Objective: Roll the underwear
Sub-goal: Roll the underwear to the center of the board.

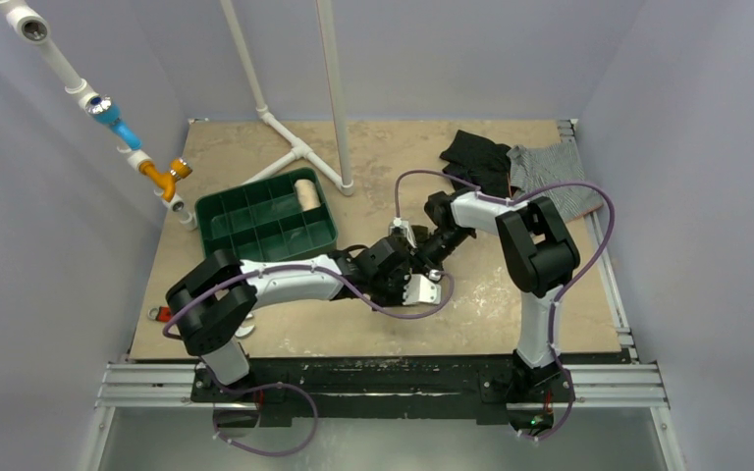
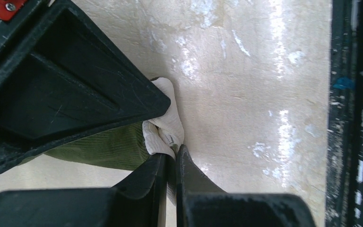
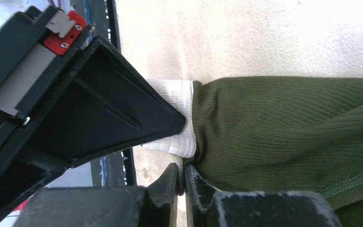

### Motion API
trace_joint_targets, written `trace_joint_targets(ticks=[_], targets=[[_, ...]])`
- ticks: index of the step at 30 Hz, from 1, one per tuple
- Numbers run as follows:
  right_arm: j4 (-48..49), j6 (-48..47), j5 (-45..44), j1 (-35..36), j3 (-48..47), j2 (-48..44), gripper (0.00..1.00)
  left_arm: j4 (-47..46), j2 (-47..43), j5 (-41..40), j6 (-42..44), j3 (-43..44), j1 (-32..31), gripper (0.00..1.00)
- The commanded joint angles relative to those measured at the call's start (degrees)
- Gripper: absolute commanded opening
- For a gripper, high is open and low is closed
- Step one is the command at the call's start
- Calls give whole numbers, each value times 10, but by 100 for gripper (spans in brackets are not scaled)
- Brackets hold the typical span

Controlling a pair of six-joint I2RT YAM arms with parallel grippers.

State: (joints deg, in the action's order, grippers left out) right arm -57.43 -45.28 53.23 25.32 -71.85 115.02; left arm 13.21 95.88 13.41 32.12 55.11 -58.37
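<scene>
Both claws are clamped on cloth: the left claw [image 2: 170, 131] pinches the bunched cream waistband [image 2: 166, 118] of the underwear [image 2: 106, 150] between its black fingers; the right claw [image 3: 183, 147] grips the same pale ribbed band at another spot, right where it meets the olive cloth. Neither is spread.

The tan counter [image 1: 511, 304] carries everything. The left arm [image 1: 285, 280] and the right arm [image 1: 535, 245] reach in from the near edge and meet near its middle; a white pipe frame [image 1: 299, 149] stands toward the far side. A green tray [image 1: 241, 211] with compartments sits left of centre, just left of where the claws meet. A grey striped garment [image 1: 555, 177] and a black garment [image 1: 476, 157] lie touching in the far right corner, well apart from the claws.

The underwear lies on the counter between the two claws. From above it is almost wholly hidden under them. In the right wrist view its ribbed olive cloth spreads away from the waistband in soft folds, a stitched hem showing at the lower edge; in the left wrist view only a wedge of olive shows beneath the upper finger.

A small cream roll [image 1: 304, 193] stands in a far right compartment of the tray.
</scene>
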Motion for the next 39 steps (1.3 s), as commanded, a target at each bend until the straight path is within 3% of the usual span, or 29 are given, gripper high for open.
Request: trace_joint_targets(ticks=[1,3,6,9,27,32,39], targets=[[-23,-18,45,-2,-6,-35,11,102,18,113,-31,35,24,0],[-24,-15,45,-4,-6,-40,20,135,27,149,-36,53,39,0],[-17,-2,41,-9,-6,-53,45,158,35,177,-40,68,55,0],[-9,8,39,-18,-7,-69,51,173,41,192,-39,75,65,0],[67,109,13,-173,27,-180,50,315,175,322,-69,204,129,0],[137,143,-25,-182,75,-242,52,369,233,372,-78,251,165,0],[187,112,-73,-179,135,-338,52,444,307,399,-75,333,182,0]])
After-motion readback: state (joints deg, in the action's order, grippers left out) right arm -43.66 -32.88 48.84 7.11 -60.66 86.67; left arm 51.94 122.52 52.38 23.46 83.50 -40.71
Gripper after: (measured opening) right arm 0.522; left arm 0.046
